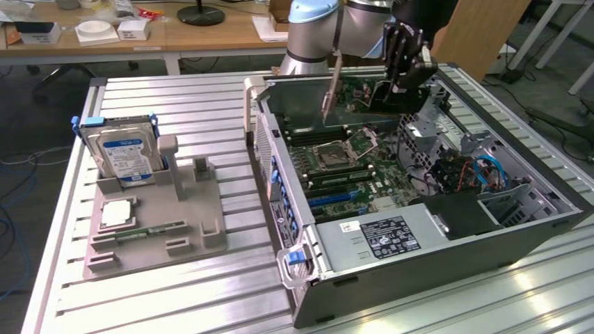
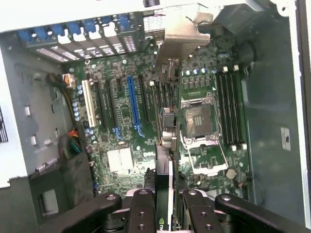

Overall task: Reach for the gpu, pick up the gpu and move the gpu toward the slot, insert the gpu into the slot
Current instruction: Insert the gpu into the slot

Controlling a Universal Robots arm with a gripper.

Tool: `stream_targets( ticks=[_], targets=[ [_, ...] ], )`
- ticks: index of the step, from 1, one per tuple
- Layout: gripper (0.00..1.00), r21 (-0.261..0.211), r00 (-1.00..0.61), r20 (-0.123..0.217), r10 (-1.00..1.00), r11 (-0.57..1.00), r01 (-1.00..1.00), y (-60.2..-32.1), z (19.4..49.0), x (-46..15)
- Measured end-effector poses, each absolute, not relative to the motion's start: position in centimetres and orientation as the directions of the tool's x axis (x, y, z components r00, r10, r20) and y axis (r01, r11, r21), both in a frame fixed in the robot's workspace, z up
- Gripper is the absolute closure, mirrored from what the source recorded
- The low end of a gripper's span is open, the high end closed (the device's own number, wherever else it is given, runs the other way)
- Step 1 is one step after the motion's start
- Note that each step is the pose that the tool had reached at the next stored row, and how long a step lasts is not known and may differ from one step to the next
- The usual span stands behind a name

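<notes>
The reach and the pick-up are judged to be done: the gripper (image 1: pixel 402 85) is seen in the upper middle of the exterior view, closed to a narrow gap on the gpu (image 1: pixel 364 102), which is clamped by its upper edge and carried on edge, roughly upright, above the far end of the open computer case (image 1: pixel 446 271). The card's pale bracket strip (image 1: pixel 330 87) is turned toward the exterior view's left, close to the case's rear wall. In the wrist view the fingers (image 2: pixel 142 206) are shown pressed against both faces of the card, which is seen edge-on, with the motherboard (image 2: pixel 146 73) spread out beneath it. The transport toward the slot is judged to be largely done, since the card is held inside the outline of the case, though over the memory slots beside the CPU socket. Insertion is not yet done: the card's lower edge is held clear of the board, and no slot is entered. It appears to be lined up nearer the black slots than the long blue slot (image 2: pixel 131 104), though the exact slot cannot be told. At the exterior view's left, a hard drive (image 1: pixel 125 156) is left standing in a grey holder (image 1: pixel 172 209), well apart from the case.
</notes>
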State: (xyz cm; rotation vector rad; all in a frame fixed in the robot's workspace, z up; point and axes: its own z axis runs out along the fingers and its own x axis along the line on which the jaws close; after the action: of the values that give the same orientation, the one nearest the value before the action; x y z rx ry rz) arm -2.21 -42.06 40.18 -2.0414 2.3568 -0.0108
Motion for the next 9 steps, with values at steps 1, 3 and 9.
stream_targets(
  ticks=[1, 3, 9],
  targets=[
    [0.73, -0.021, -0.125, -0.013, -0.992, 0.125, -0.992, -42.05, 40.18, -2.21],
    [0.73, -0.022, -0.097, -0.013, -0.995, 0.098, -0.995, -42.06, 40.17, -2.20],
    [0.73, -0.044, -0.085, -0.015, -0.996, 0.085, -0.995, -42.06, 39.87, -2.20]
  ],
)
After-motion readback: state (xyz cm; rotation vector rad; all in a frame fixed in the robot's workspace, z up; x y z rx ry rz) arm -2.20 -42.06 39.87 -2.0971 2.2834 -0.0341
